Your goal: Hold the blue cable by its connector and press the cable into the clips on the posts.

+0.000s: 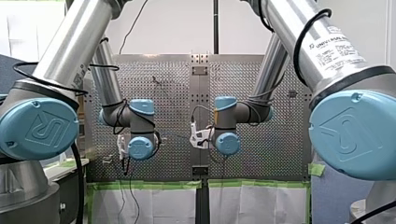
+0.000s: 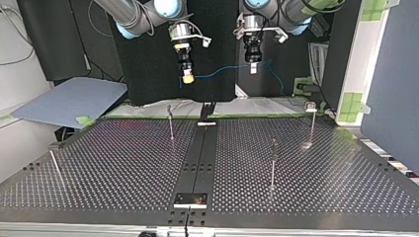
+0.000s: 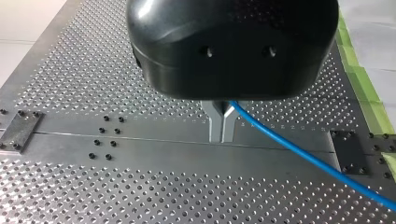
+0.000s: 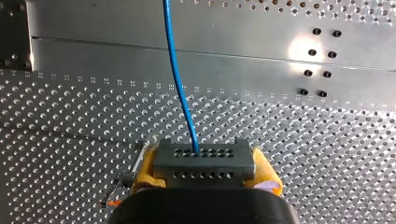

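My right gripper (image 4: 205, 169) clamped on the grey connector (image 4: 204, 156), my left gripper (image 3: 222, 127) pinching the blue cable (image 3: 299, 151), tops of the posts (image 2: 272, 168) too tiny to make out

Perforated table (image 2: 123, 163): four thin posts, well apart. Slanted post (image 2: 55, 167) at top view's left edge; far post (image 2: 171, 124) left of centre strip (image 2: 200, 158); near post (image 2: 272, 165) and clip-topped post (image 2: 311, 124) to its right. Open lanes between. Blue cable (image 2: 222, 72) strung high above.

We read "UNIVERSAL ROBOTS" on a label (image 1: 337, 46) on the tube of our right arm (image 1: 289, 23); its smaller print is unreadable; blue joint caps (image 1: 37, 128) bear a raised UR mark.
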{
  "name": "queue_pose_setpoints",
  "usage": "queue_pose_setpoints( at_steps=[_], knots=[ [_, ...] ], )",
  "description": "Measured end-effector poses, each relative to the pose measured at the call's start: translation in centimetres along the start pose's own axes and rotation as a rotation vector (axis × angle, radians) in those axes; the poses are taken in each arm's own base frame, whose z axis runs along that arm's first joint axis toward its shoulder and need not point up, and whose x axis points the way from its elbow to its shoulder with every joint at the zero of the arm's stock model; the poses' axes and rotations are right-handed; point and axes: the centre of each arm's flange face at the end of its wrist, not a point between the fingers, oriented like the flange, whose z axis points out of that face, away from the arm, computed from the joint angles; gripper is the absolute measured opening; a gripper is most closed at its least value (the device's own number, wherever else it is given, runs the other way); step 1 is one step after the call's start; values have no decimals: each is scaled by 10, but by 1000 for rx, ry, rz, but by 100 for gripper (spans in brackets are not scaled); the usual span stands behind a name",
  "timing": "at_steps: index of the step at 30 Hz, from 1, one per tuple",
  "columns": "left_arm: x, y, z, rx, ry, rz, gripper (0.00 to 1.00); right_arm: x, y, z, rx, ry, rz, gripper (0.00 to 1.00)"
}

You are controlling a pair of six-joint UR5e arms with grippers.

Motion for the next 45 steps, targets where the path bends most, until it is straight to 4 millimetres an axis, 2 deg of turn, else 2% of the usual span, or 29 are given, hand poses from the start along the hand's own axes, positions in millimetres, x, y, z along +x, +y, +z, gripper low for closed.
queue_pose_setpoints(
  at_steps=[23,32,45],
  knots=[
    [-1,0,0,1,-2,0,0,0,0,0,0,-1,0,0],
    [-1,-1,1,2,-4,-1,0,-24,4,-4,-4,-61,-16,0],
    [-1,-1,1,2,-4,-1,0,-28,4,-5,-4,-69,-18,0]
  ],
)
